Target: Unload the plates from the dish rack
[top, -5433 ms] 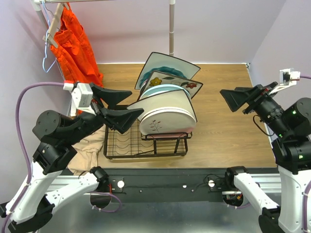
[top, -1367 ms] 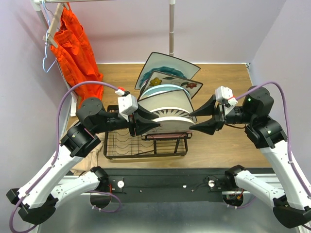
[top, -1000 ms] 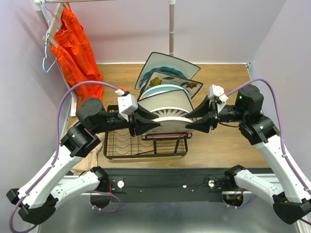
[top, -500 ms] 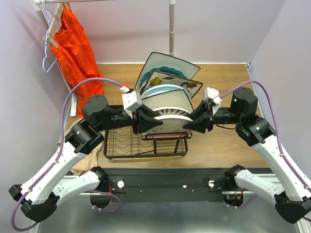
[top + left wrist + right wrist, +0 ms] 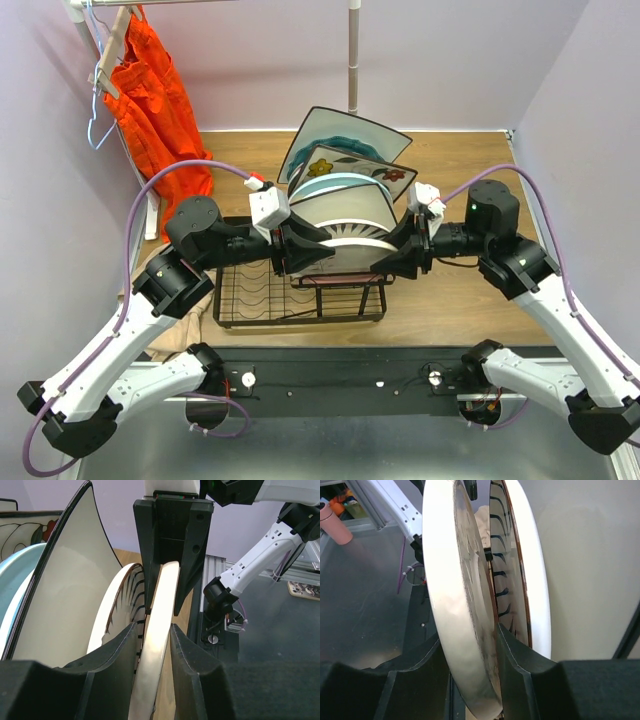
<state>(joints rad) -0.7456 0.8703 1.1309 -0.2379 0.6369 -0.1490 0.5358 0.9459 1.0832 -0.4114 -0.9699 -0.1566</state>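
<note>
Reaching in from either side, both claws meet on the front plate point(image 5: 350, 246), which stands on edge as the nearest of the row on the rack point(image 5: 250, 296). The left claw point(image 5: 152, 632) is partly closed. Its two fingers press on the plate's left rim, one on the near face and one on the far face. The right claw point(image 5: 470, 641) is closing on the opposite rim the same way. One finger is in front of the white near face, the other sits in the narrow gap behind, and the two are not yet gripping the plate. Whether the plate's lower edge sits in the rack's slots cannot be told.

Just behind it stands a striped plate point(image 5: 522, 580), white with black strokes around its rim. Next comes a larger cream plate point(image 5: 65, 595) with a dark edge, tilted back. Beyond that are a pale blue plate point(image 5: 335, 182), a square flower plate point(image 5: 355, 166) and, furthest back, a square mint plate point(image 5: 345, 130) leaning away from the arms.

The rack sits on the wooden counter point(image 5: 460, 190), towards its near edge. At the far left an orange garment point(image 5: 150, 90) hangs beside the wall.
</note>
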